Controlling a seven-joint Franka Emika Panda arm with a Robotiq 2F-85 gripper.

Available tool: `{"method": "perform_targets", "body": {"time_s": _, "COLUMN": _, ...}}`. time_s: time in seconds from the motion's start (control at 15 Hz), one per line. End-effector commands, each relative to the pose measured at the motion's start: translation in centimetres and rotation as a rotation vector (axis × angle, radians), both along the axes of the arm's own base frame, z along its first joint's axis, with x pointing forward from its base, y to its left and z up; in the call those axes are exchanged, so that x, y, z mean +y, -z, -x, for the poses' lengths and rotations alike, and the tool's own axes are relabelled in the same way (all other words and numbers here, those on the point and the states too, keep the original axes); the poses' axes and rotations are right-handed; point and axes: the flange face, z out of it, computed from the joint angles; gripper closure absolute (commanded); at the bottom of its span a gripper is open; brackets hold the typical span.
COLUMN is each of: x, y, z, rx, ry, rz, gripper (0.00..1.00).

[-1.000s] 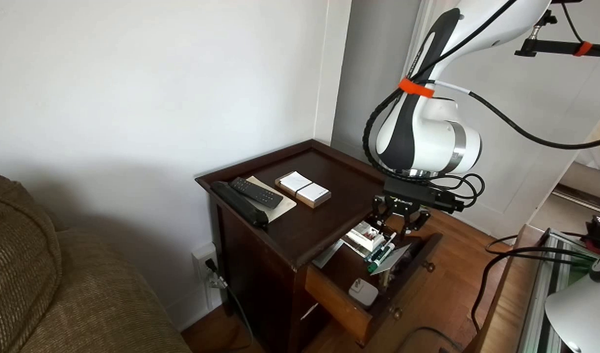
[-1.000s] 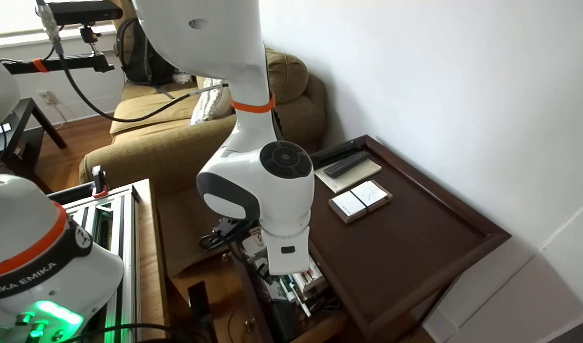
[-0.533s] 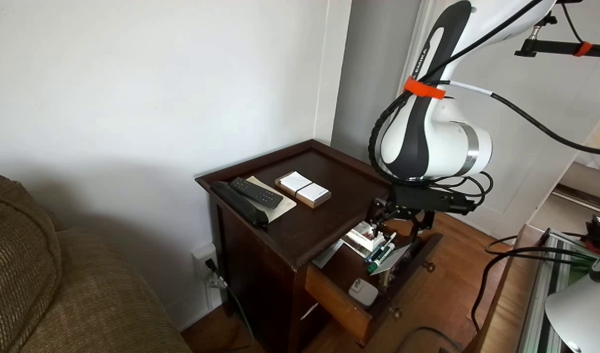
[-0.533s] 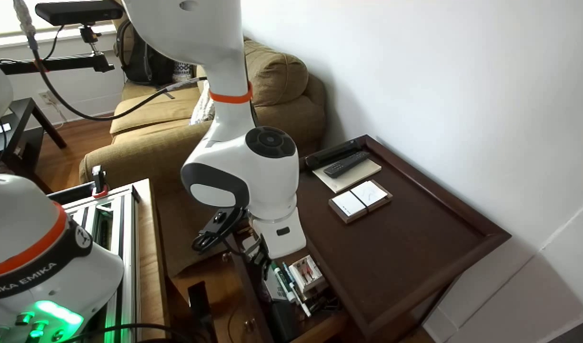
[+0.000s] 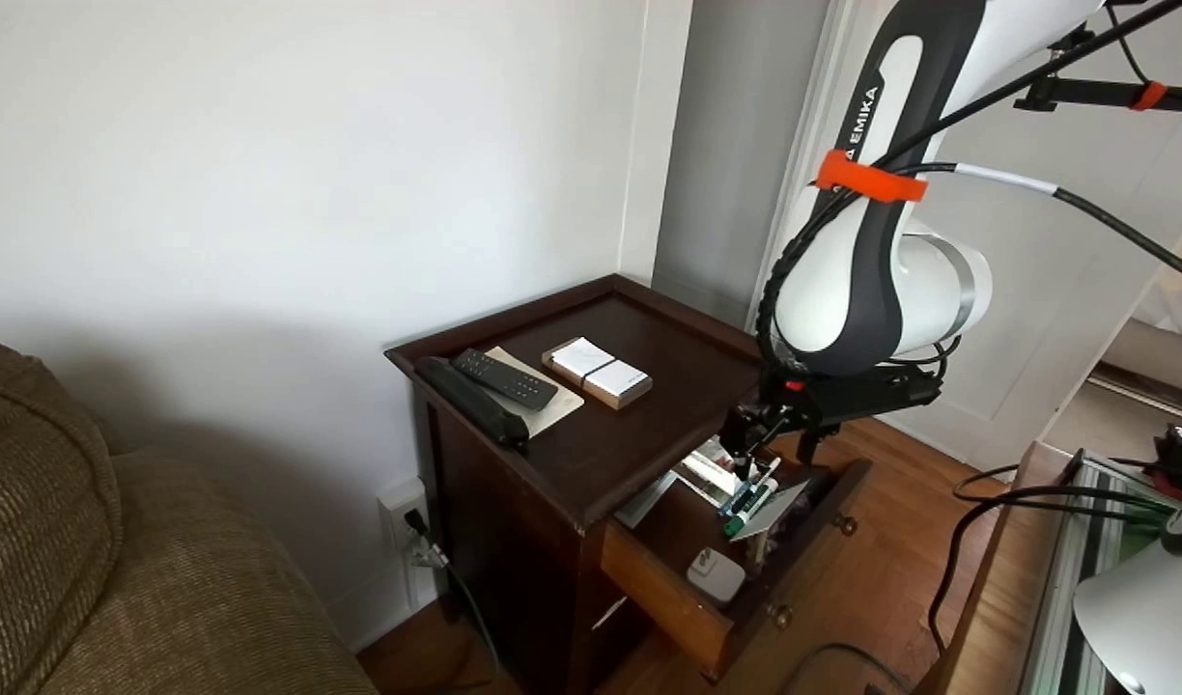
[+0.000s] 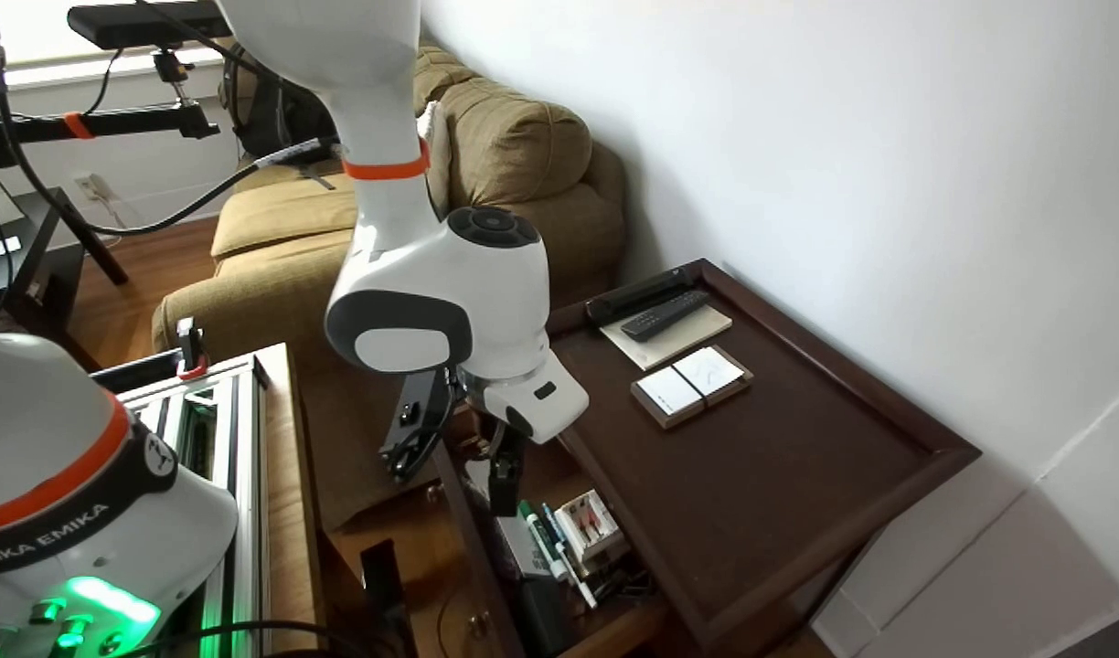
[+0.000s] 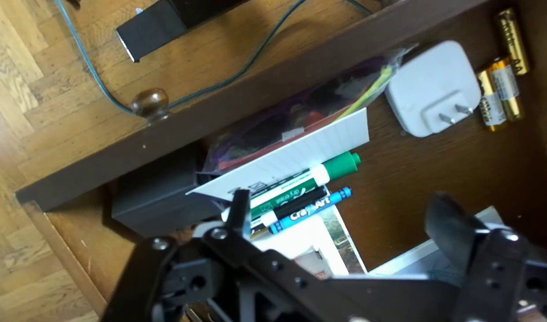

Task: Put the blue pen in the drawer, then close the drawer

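The drawer is pulled open from the dark side table; its side wall [image 5: 663,589] and front rim [image 6: 475,548] show in the exterior views, its bare floor [image 7: 416,179] in the wrist view. A blue pen-like stick marked Cra-Z-Art [image 7: 310,211] lies in the drawer beside a black-capped marker and a green marker [image 7: 342,166]. A bit of blue also shows there in an exterior view [image 5: 743,498]. My gripper [image 7: 342,205] is open and empty above the drawer, the blue stick between its fingers in the wrist view, not held. It shows in both exterior views [image 5: 773,459] [image 6: 504,484].
The drawer also holds a white charger [image 7: 434,89], batteries [image 7: 497,98], a tilted white card [image 7: 296,154], a dark box [image 7: 161,197] and white boxes [image 6: 589,525]. The table top overhangs the drawer's back. Remotes [image 5: 504,378] and a notepad [image 5: 599,372] lie on it.
My arm has shifted and risen a little, and the wrist has turned and tilted. The gripper stays open. The drawer and its contents look unmoved.
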Motion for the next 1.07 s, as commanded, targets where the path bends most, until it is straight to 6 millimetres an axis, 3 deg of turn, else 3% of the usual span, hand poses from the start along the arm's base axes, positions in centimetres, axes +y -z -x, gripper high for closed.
{"method": "perform_targets", "body": {"time_s": 0.0, "x": 0.6, "y": -0.5, "z": -0.5, "rx": 0.001, "ry": -0.175, "rz": -0.007, "gripper": 0.0}}
{"method": "perform_targets", "body": {"time_s": 0.47, "x": 3.0, "y": 0.6, "z": 0.5, "rx": 0.062, "ry": -0.355, "rz": -0.147, "gripper": 0.0}}
{"method": "perform_targets", "body": {"time_s": 1.0, "x": 0.2, "y": 0.7, "z": 2.7, "rx": 0.27, "ry": -0.383, "rz": -0.198, "gripper": 0.0}}
